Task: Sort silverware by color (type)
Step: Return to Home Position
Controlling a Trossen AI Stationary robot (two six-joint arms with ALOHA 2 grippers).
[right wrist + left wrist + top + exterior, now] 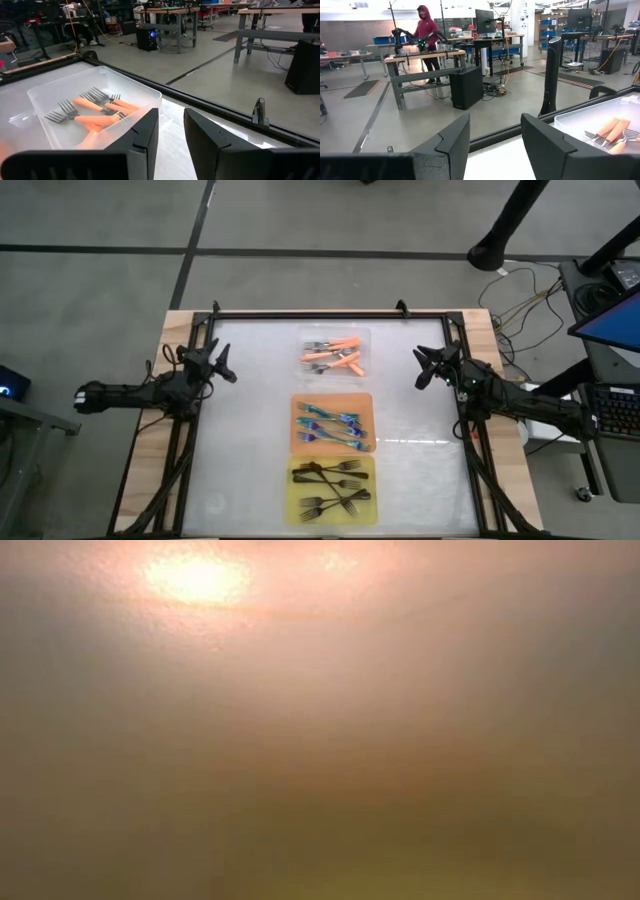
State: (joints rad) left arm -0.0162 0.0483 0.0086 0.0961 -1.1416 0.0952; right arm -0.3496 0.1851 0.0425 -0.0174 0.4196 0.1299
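Note:
The orange-handled forks lie in the clear tray toward the table's far side; they also show in the left wrist view and the right wrist view. The teal-handled forks lie in the orange tray at mid-table. The black forks lie in the yellow tray near the front. My left gripper is open at the table's left edge, my right gripper is open at the right edge. Neither touches anything.
A black frame runs round the white table top. Bare white surface lies on both sides of the three trays. The low view is a blank glow. A person in a red hooded top stands at a workbench far off in the room.

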